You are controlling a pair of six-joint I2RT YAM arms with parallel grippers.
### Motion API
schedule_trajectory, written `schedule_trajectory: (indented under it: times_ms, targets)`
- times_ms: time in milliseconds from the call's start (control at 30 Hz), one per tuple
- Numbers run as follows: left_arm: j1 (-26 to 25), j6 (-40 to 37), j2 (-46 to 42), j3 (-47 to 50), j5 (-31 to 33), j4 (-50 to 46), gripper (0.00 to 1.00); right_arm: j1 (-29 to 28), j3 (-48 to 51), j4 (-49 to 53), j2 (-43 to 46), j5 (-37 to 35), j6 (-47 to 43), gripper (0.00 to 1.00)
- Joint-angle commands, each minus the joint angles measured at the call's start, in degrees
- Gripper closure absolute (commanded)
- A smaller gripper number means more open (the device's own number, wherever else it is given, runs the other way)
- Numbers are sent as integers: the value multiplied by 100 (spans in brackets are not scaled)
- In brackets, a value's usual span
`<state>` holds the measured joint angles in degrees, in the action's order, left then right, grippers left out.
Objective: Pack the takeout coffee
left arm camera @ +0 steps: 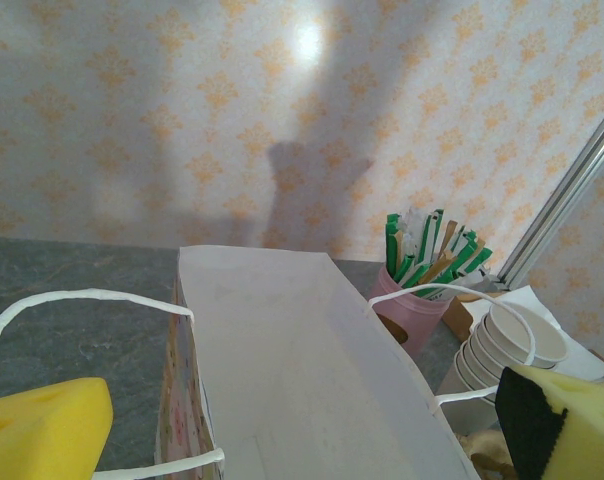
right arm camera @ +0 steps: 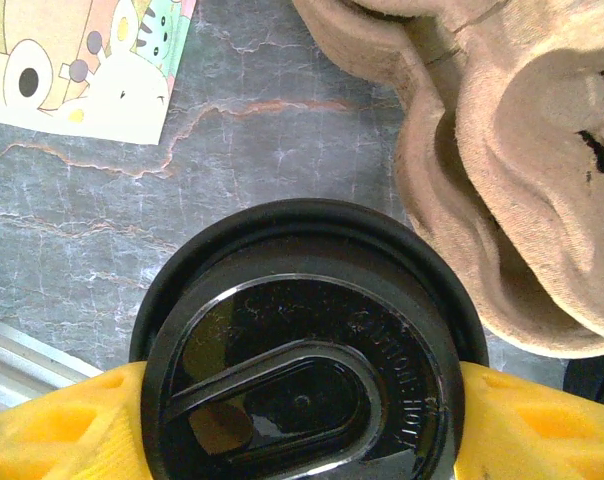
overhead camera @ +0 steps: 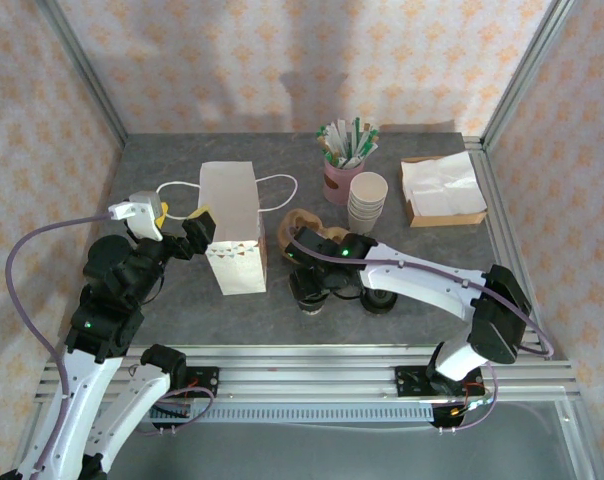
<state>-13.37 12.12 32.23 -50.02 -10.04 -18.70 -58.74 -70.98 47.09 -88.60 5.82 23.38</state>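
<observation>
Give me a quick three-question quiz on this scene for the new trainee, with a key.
1. True or false: the right gripper is closed around the lid of the takeout coffee.
2. In the right wrist view, what lies on the table just beside the coffee? A) a pulp cup carrier B) a spoon C) a glass bottle
3. Fill in: the paper bag stands ____ on the table, its mouth open at the top.
Key: 1 true; 2 A; 3 upright.
</observation>
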Motion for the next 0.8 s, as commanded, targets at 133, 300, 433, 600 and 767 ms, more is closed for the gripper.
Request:
schedule_trajectory:
  times_ms: [133, 300, 433, 600, 767]
  targets:
    - [36, 27, -74, -64, -62, -47, 0, -30, 514, 430, -464, -162, 94, 34]
    - [35, 26, -67, -57, -51, -48, 0, -41, 563, 484, -577, -277, 115, 34]
    - [36, 16, -61, -63, -56, -54, 0, -101, 543, 651, -724, -512, 98, 34]
    - [35, 14, -67, -65, -46, -55, 0, -226, 445, 914, -1039, -766, 81, 34]
    - [34, 10, -68, -61, -47, -55, 0, -302, 447, 1066, -1231, -873, 105, 34]
